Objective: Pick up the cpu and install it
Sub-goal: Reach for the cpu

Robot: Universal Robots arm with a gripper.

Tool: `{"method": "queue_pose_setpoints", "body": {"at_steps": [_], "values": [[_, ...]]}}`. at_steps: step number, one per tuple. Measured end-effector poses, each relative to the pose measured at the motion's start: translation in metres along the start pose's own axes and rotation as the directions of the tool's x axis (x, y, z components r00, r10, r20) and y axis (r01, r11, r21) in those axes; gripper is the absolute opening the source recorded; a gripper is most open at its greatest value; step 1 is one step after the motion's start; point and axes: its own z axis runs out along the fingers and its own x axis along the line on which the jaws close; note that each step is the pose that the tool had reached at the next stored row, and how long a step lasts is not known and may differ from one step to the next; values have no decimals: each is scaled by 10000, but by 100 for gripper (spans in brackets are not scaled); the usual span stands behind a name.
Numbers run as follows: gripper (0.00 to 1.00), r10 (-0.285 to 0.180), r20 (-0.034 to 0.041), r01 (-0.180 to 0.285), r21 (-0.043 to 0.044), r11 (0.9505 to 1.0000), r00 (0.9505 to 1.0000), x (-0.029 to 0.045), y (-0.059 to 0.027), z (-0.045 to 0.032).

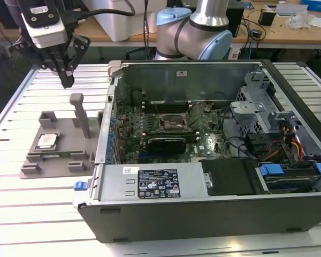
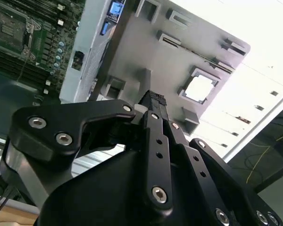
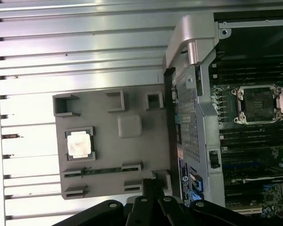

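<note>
Slatted metal table [image 1: 21, 214] carries everything. Open PC case [image 1: 214, 214] lies on its side at the exterior view's right, w/ the mobo [image 1: 150, 140] exposed inside. Grey tray [image 1: 69, 136] sits just beside the case, on the exterior view's left. Gripper [image 1: 67, 80] hangs above the tray's far edge, fingers pinched together, nothing btwn them. Socket [image 1: 173, 122] sits near mid-mobo. Cpu [image 1: 46, 141] lies flat in a square tray recess, metal top up, well apart from gripper.
</note>
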Motion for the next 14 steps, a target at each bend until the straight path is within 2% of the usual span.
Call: {"method": "queue_pose_setpoints", "body": {"at_steps": [12, 14], "values": [[11, 0, 0, 0, 0, 10000, 10000, 321, -24, -8], [11, 1, 0, -1, 0, 10000, 10000, 394, -29, -10]]}}
